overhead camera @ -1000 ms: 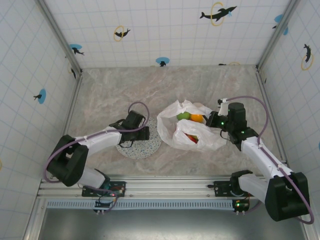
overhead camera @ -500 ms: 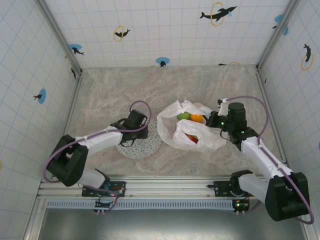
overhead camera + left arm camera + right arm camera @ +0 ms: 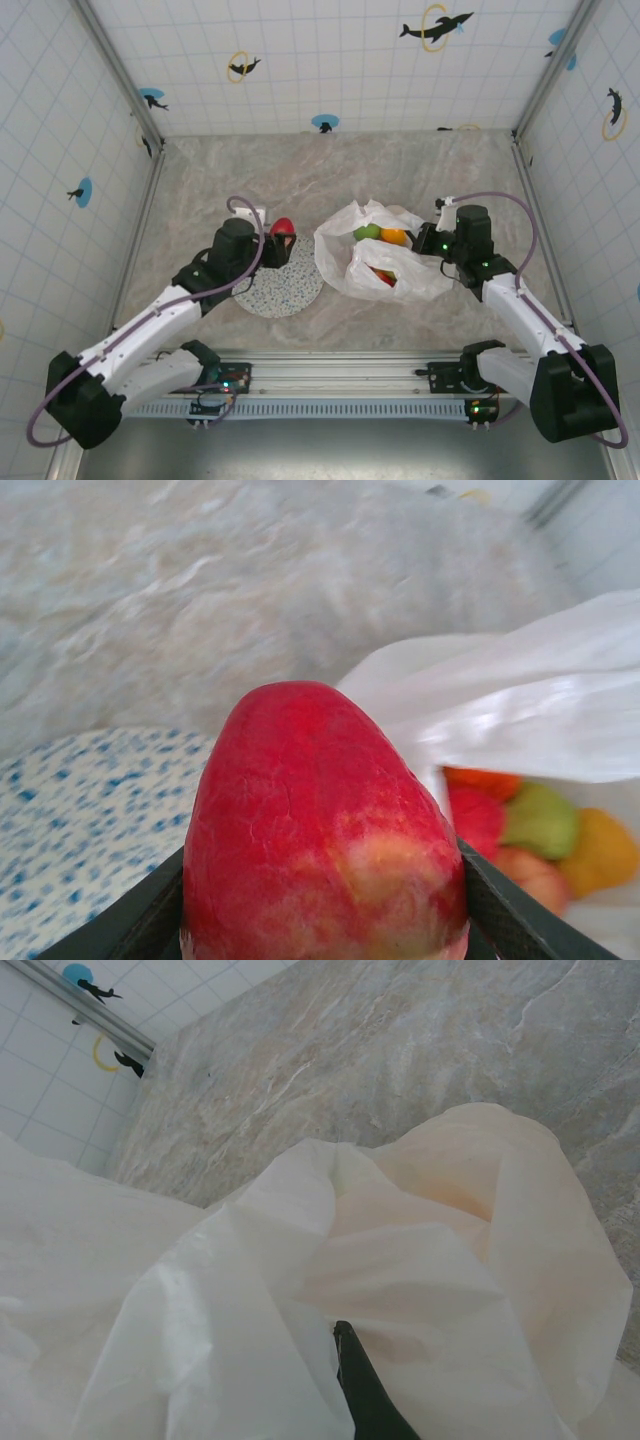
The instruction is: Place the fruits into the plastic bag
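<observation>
Half-open left hand [image 3: 283, 234] holds red apple [image 3: 320, 820]; right hand [image 3: 428, 243] pinches plastic bag [image 3: 405, 277]

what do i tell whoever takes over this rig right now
Left gripper: closed on a red apple, held over the far edge of the plate, just left of the bag.
Right gripper: shut, pinching the bag's right edge, which seems to hold the mouth open.
Done: several fruits lie inside the bag, among them a green one, an orange one and a red one.
Left: carry the apple over the bag's opening and let go.
</observation>
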### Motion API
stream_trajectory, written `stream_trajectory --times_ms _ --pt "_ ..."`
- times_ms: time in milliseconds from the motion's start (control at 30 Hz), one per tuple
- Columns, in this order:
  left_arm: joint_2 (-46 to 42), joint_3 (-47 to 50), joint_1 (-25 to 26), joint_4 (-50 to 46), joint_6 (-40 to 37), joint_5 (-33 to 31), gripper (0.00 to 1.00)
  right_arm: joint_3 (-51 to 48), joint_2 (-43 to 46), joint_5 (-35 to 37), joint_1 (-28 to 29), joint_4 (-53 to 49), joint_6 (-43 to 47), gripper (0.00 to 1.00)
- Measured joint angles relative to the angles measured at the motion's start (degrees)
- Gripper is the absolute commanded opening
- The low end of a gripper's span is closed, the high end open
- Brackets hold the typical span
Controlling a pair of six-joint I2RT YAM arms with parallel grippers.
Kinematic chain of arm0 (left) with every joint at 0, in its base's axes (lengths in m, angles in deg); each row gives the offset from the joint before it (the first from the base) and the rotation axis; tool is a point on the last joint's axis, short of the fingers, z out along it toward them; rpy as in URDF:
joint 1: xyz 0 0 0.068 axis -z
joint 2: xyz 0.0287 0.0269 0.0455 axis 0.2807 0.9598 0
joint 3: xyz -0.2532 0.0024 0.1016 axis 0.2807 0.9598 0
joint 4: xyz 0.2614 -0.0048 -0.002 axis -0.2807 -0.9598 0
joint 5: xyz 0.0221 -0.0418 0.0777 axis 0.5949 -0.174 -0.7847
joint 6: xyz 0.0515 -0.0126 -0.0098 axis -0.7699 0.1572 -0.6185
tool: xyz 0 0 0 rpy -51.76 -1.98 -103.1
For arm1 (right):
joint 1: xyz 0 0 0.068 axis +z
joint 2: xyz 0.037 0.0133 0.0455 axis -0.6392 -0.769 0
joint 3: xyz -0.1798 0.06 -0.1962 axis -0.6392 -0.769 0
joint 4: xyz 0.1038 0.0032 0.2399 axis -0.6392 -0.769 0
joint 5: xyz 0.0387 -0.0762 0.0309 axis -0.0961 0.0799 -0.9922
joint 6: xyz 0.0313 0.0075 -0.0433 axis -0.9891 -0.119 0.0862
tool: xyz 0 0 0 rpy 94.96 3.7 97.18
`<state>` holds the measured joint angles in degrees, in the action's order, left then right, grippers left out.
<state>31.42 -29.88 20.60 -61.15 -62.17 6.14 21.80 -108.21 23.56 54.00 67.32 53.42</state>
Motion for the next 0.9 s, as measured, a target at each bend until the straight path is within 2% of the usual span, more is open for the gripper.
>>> stream_trajectory --times_ms 200,433,767,900 --pt "2.14 -0.9 5.29 5.44 -0.17 6.69 0.46 0.0 -0.04 0.04 0.76 0.02 -0.46 0.0" --pt "16.02 -7.96 15.85 7.17 -3.74 7.19 0.47 0.0 0.04 0.31 1.18 0.0 -0.63 0.0" --pt "37.59 -19.39 18.62 9.09 -6.4 5.97 0.53 0.17 0.09 1.6 1.53 -0.22 -0.66 0.0" --pt "42.27 -20.9 18.93 11.69 -5.73 5.66 0.57 0.35 0.09 1.79 1.53 -0.37 -0.59 0.0"
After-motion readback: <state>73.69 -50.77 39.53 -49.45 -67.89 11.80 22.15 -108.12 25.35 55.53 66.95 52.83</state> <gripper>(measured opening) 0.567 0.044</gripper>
